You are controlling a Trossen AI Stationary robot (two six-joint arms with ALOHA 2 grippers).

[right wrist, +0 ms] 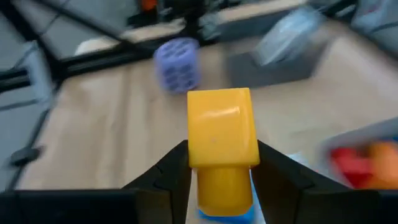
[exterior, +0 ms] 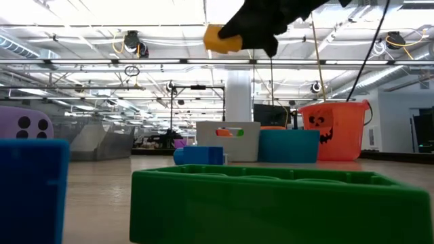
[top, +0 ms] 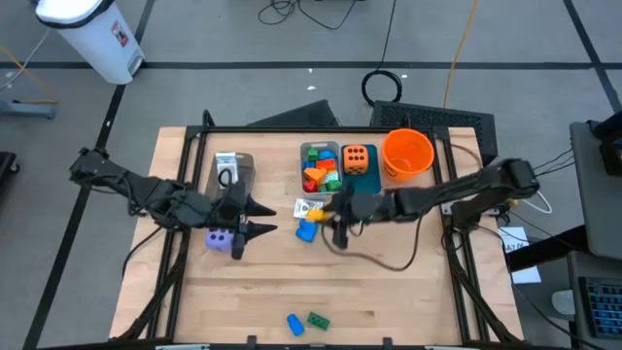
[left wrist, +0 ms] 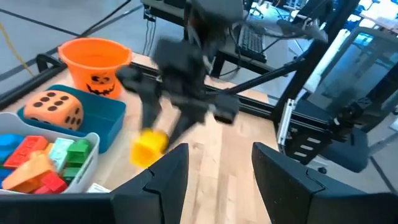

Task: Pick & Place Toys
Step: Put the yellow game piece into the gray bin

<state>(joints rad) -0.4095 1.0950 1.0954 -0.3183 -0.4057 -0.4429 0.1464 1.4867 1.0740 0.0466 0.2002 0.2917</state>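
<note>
A yellow brick (right wrist: 222, 134) hangs high above the table, with my right gripper (right wrist: 222, 158) shut on it; in the low view the brick (exterior: 222, 38) shows near the top. My right gripper (top: 332, 207) is at the table's middle, just in front of the grey bin (top: 309, 154) of bricks. A blue brick (top: 306, 231) and a white packet (top: 309, 208) lie on the wood beside it. My left gripper (left wrist: 214, 171) stands open and empty at the left, next to the purple die (top: 222, 240), which rests on the table. My right gripper pinches the yellow brick between its two fingers, on two opposite sides (right wrist: 194, 155). The fingers come from the table's right, slanting slightly down. The brick is lifted clear of the table, and its far end (right wrist: 219, 102) sticks out beyond the fingertips.
A teal bin (top: 369, 180) holding an orange die (top: 358, 158) stands right of the grey bin, with an orange bucket (top: 406, 154) beyond it. Another grey bin (top: 231, 170) sits at the far left. A blue brick (top: 294, 323) and a green brick (top: 318, 320) lie at the near edge.
</note>
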